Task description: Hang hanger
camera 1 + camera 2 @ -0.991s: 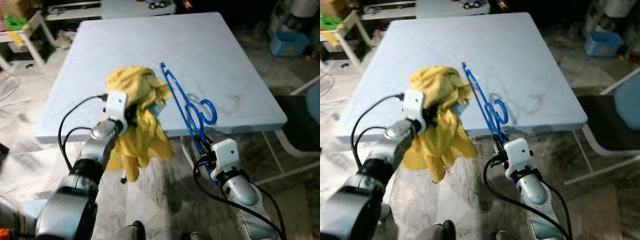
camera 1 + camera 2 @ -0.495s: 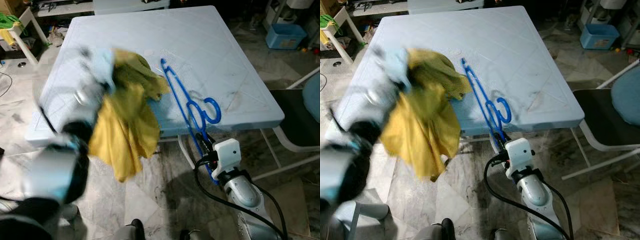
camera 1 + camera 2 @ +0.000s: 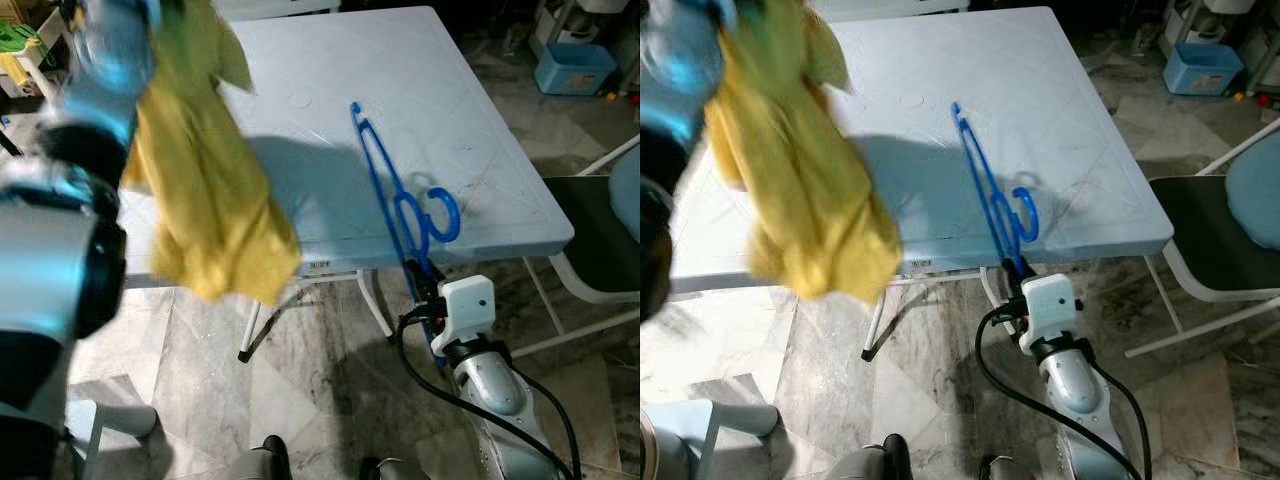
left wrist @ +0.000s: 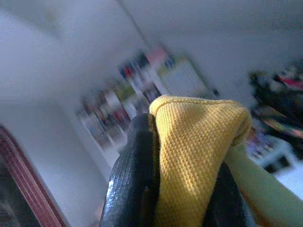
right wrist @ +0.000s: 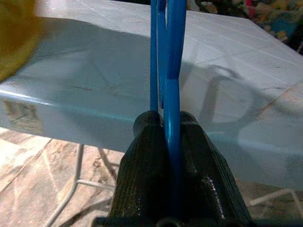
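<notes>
A blue plastic hanger [image 3: 400, 205] stands tilted over the near right part of the pale blue table [image 3: 470, 120]. My right gripper [image 3: 428, 298] is shut on the hanger's lower end just off the table's front edge; in the right wrist view the hanger [image 5: 166, 71] runs up from between the black fingers [image 5: 144, 170]. A yellow cloth [image 3: 205, 190] hangs from my raised left arm at the upper left, blurred. In the left wrist view the left gripper [image 4: 182, 198] is shut on the yellow cloth [image 4: 194, 146].
A chair with a dark seat [image 3: 610, 240] stands right of the table. A blue bin [image 3: 570, 68] sits on the floor at the far right. The table's metal legs [image 3: 262, 325] and marble floor [image 3: 200, 390] lie below the front edge.
My left arm has swung the yellow cloth up and to the left, off the table, leaving a shadow there. The right gripper keeps hold of the hanger, now slightly further right.
</notes>
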`<state>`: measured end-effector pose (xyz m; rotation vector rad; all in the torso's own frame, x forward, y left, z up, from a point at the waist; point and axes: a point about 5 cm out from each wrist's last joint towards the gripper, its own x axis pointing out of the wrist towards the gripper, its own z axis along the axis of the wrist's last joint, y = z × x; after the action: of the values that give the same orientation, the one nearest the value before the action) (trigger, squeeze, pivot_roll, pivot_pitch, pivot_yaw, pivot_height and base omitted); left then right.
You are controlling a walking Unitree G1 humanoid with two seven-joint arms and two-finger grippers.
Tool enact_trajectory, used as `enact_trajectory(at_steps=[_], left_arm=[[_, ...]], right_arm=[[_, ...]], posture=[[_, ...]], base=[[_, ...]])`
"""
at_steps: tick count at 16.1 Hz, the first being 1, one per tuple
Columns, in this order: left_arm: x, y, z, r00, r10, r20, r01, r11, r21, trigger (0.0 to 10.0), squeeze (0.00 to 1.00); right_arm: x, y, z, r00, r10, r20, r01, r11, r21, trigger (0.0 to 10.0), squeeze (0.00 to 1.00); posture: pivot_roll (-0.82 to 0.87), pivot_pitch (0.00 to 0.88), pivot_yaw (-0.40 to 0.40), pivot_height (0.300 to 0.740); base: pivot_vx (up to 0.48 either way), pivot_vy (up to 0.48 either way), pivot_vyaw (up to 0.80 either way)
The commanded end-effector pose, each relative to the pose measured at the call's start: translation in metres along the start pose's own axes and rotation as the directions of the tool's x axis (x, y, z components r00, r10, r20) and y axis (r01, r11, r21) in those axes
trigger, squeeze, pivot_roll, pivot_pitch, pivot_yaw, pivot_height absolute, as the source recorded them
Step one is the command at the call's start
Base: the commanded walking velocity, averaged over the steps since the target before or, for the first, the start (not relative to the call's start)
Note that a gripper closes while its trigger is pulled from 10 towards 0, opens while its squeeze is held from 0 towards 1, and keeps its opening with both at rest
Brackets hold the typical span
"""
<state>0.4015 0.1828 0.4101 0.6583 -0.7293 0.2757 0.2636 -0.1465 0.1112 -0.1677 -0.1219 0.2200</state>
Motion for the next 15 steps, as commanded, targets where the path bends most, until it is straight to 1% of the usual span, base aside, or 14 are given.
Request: enact_trajectory(at_steps=[1,2,3,4,5,6,7,8,9,10,12,13,14,15], left_arm=[[0.004,0.005,0.01,0.998,0.016,0.059,-0.018,0.999,0.045,0.0,0.0],[0.007,0.004,0.024,0.987,0.005,0.158,-0.028,0.989,0.147,0.0,0.0],[0.001,-0.01,0.025,0.976,-0.057,0.21,0.011,0.977,0.212,0.0,0.0],[-0.007,-0.024,0.015,0.975,-0.114,0.189,0.073,0.975,0.208,0.0,0.0],[-0.017,-0.036,0.002,0.975,-0.17,0.14,0.143,0.973,0.18,0.0,0.0],[-0.043,-0.057,-0.028,0.965,-0.258,0.041,0.253,0.963,0.098,0.0,0.0],[-0.059,-0.066,-0.048,0.948,-0.314,-0.051,0.317,0.946,0.069,0.0,0.11],[-0.076,-0.071,-0.068,0.929,-0.348,-0.128,0.356,0.934,0.04,10.0,1.0],[-0.085,-0.073,-0.077,0.913,-0.374,-0.16,0.385,0.922,0.042,10.0,1.0],[-0.104,-0.072,-0.099,0.878,-0.417,-0.237,0.437,0.899,0.036,10.0,1.0],[-0.116,-0.066,-0.114,0.836,-0.457,-0.304,0.484,0.875,0.015,10.0,1.0],[-0.119,-0.062,-0.12,0.825,-0.456,-0.335,0.482,0.876,-0.006,10.0,1.0],[-0.122,-0.051,-0.129,0.821,-0.432,-0.374,0.436,0.896,-0.078,10.0,1.0],[-0.121,-0.041,-0.13,0.849,-0.389,-0.357,0.351,0.921,-0.168,10.0,1.0]], right_arm=[[-0.005,-0.003,-0.006,0.999,-0.029,-0.039,0.029,1.0,0.001,10.0,0.0],[-0.005,-0.005,-0.006,0.999,-0.033,-0.04,0.033,0.999,0.0,10.0,0.0],[-0.006,-0.006,-0.006,0.998,-0.036,-0.042,0.036,0.999,0.0,10.0,0.0],[-0.007,-0.005,-0.007,0.998,-0.035,-0.043,0.036,0.999,0.0,10.0,0.0],[-0.007,-0.004,-0.007,0.998,-0.033,-0.044,0.033,0.999,0.001,10.0,0.0],[-0.007,-0.002,-0.007,0.999,-0.026,-0.042,0.027,1.0,0.006,10.0,0.0],[-0.007,-0.002,-0.007,0.999,-0.017,-0.046,0.017,1.0,0.004,10.0,0.0],[-0.007,-0.002,-0.007,0.999,-0.008,-0.051,0.008,1.0,0.004,10.0,0.0],[-0.007,-0.003,-0.008,0.998,-0.001,-0.055,0.001,1.0,0.005,10.0,0.0],[-0.006,-0.002,-0.009,0.998,0.019,-0.06,-0.019,1.0,0.005,10.0,0.0],[-0.003,0.0,-0.009,0.997,0.039,-0.061,-0.039,0.999,0.004,10.0,0.0],[-0.002,0.001,-0.009,0.997,0.047,-0.061,-0.046,0.999,0.004,10.0,0.0],[0.002,0.003,-0.009,0.996,0.064,-0.059,-0.064,0.998,0.008,10.0,0.0],[0.007,0.007,-0.009,0.995,0.089,-0.054,-0.088,0.996,0.014,10.0,0.0]], posture=[[-0.14,0.184,0.058,0.74],[-0.15,0.189,0.056,0.74],[-0.15,0.189,0.056,0.74],[-0.15,0.188,0.054,0.74],[-0.15,0.184,0.051,0.74],[-0.16,0.182,0.049,0.74],[-0.15,0.181,0.043,0.74],[-0.15,0.179,0.037,0.74],[-0.14,0.179,0.03,0.74],[-0.13,0.174,0.019,0.74],[-0.11,0.165,0.008,0.74],[-0.09,0.162,0.001,0.74],[-0.07,0.157,-0.006,0.74],[-0.05,0.152,-0.01,0.74]], base=[[0.0,0.0,0.0],[0.0,0.0,0.0],[0.0,0.0,0.0],[0.0,0.0,0.0],[0.0,0.0,0.0],[0.0,0.0,0.0],[0.0,0.0,0.0],[0.0,0.0,0.0],[0.0,0.0,0.0],[0.0,0.0,0.0],[0.0,0.0,0.0],[0.0,0.0,0.0],[0.0,0.0,0.0],[0.0,0.0,0.0]])
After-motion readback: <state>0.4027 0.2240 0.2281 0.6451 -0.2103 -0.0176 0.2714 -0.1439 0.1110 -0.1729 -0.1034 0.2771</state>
